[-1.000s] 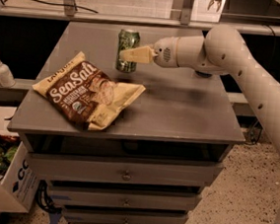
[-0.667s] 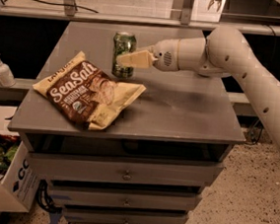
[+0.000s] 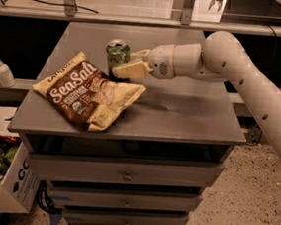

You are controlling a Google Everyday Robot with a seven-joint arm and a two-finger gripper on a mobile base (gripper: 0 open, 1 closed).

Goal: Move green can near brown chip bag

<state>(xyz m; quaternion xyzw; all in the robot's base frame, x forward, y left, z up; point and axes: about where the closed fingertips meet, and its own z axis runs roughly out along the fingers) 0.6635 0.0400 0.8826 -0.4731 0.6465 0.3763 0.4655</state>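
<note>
The green can, dark green with a silver top, stands upright at the upper right edge of the brown chip bag, which lies flat on the left part of the grey cabinet top. My gripper reaches in from the right on a white arm and is shut on the green can, with one pale finger across its front. The can's base is hidden behind the finger and the bag, so I cannot tell whether it rests on the surface.
A white pump bottle stands on a low shelf to the left. A cardboard box sits on the floor at the lower left. The cabinet has drawers below. A metal rail runs behind the cabinet.
My gripper has carried the green can to the left, from the middle back of the cabinet top to the bag's upper right edge. The bag has not moved.
</note>
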